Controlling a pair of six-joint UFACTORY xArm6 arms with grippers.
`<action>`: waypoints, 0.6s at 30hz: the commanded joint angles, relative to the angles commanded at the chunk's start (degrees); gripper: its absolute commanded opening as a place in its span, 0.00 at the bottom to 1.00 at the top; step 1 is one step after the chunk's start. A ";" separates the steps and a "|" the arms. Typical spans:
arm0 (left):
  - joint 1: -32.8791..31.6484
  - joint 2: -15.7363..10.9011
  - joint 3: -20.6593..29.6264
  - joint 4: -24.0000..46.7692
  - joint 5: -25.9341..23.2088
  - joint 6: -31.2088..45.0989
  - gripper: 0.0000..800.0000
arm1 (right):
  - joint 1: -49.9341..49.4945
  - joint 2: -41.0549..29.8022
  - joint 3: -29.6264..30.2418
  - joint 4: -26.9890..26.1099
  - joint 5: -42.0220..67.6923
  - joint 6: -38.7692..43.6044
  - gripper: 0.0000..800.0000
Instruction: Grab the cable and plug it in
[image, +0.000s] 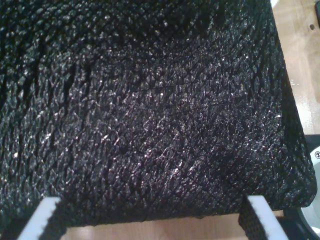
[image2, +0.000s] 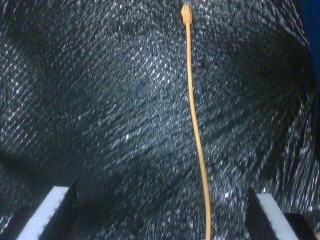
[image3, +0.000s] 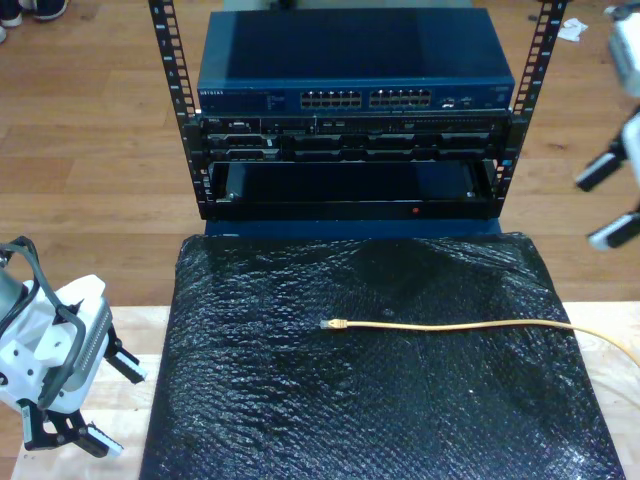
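**Cable lying free, both grippers off it**

Because the cable (image3: 450, 325) is thin, light and limp, we judge it will sag unless pinched just behind its plug (image3: 333, 325), on the yellow boot. It lies loose across the black mat (image3: 300, 420), plug toward the exterior view's left, below the network switch (image3: 355, 85) in the rack. In the second wrist view it runs between the spread fingers of my second gripper (image2: 162, 215), untouched. My first gripper (image: 155, 220) also stands spread over the mat edge, holding nothing
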 joint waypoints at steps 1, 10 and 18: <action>0.00 0.18 0.00 0.00 0.00 0.00 1.00 | 1.05 0.09 0.09 0.00 -0.97 0.35 1.00; 0.09 0.53 0.00 0.00 -1.49 -0.18 1.00 | 10.55 2.37 0.62 -0.79 -6.86 4.92 1.00; 0.09 0.53 0.00 -0.09 -2.37 -0.35 1.00 | 17.23 4.48 1.67 -1.41 -13.19 7.47 0.99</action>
